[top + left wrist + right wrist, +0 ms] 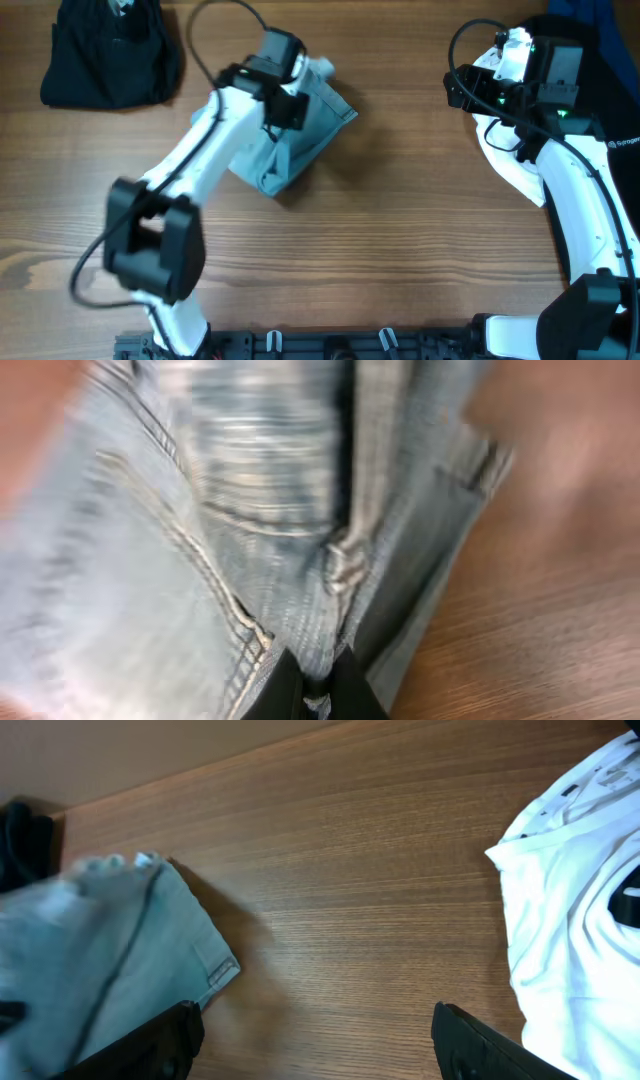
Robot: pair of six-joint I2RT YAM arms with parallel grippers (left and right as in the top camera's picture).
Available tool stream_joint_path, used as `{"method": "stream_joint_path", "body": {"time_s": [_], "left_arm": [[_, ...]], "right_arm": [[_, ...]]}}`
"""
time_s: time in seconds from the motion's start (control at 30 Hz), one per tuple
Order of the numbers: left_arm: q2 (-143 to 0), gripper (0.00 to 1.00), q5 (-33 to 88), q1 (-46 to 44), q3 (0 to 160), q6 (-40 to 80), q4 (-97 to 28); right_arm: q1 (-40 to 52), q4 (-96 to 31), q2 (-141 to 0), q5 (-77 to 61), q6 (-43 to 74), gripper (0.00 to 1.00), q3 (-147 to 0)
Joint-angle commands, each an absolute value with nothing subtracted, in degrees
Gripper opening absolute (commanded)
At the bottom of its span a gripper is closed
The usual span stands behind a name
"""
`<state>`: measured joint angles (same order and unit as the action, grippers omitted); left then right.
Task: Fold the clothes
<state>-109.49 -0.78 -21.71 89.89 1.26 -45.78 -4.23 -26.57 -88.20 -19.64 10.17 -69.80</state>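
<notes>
Denim shorts (305, 135) lying diagonally upper-right to lower-left, left hand (315, 685) pinching them, right hand (320, 1050) spread wide

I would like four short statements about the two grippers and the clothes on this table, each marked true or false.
1. The left gripper is closed on the shorts. True.
2. The right gripper holds the white shirt. False: it is open and holds nothing, above the bare table.
3. The black garment lies apart from the shorts. True.
4. The white shirt lies on top of the shorts. False: it lies apart from them, beside the right gripper.
</notes>
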Motion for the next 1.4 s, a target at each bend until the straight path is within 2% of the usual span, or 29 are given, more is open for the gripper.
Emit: {"method": "stream_joint_path", "body": {"time_s": [0.0, 0.17, 0.2, 0.23, 0.27, 0.3, 0.37, 0.4, 0.5, 0.73, 1.13, 1.23, 1.37], "left_arm": [[-104.5, 0.04, -3.5, -20.0, 90.0, 1.9, -45.9], [-109.7, 0.04, -2.4, -23.1, 90.0, 0.0, -47.4], [-112.0, 0.07, -2.4, -25.2, 90.0, 0.0, -47.4], [-112.7, 0.12, -2.4, -25.9, 90.0, 0.0, -47.4], [-113.5, 0.24, -2.4, -26.7, 90.0, 0.0, -47.4], [-115.6, 0.43, -2.4, -28.8, 90.0, 0.0, -47.4], [-117.2, 0.58, -2.4, -30.0, 90.0, 0.0, -47.4], [-118.7, 0.64, -2.4, -30.8, 90.0, 0.0, -47.4], [-122.6, 0.72, -2.4, -31.0, 90.0, 0.0, -47.2], [-126.5, 0.74, -2.6, -31.0, 90.0, 0.0, -44.7], [-127.6, 0.59, -9.1, -30.8, 89.9, 0.5, -42.5], [-127.6, 0.68, -9.1, -30.5, 89.9, 0.9, -42.2], [-128.9, 0.71, -9.1, -28.2, 89.9, 2.3, -40.1]], "right_arm": [[-4.1, -26.2, -89.1, -18.9, 9.0, 0.79, -69.6], [-4.1, -26.9, -89.1, -18.9, 9.0, 0.79, -69.6], [-4.1, -26.9, -89.1, -18.9, 9.0, 0.79, -69.6], [-4.1, -26.9, -89.1, -18.9, 9.0, 0.79, -69.6], [-4.1, -26.9, -89.1, -18.9, 9.0, 0.79, -69.6], [-4.1, -26.9, -89.1, -18.9, 9.0, 0.79, -69.6], [-4.1, -27.1, -89.1, -18.9, 9.0, 0.79, -69.6], [-4.1, -27.2, -89.1, -18.9, 9.0, 0.79, -69.6], [-4.1, -27.1, -89.1, -18.9, 9.0, 0.78, -69.6], [-4.1, -27.1, -89.1, -18.8, 9.0, 0.79, -69.6], [-4.1, -27.3, -89.1, -17.8, 9.0, 0.78, -69.6], [-4.1, -27.3, -89.1, -17.8, 9.0, 0.79, -69.6], [-4.1, -27.3, -89.1, -17.8, 9.0, 0.79, -69.6]]}}
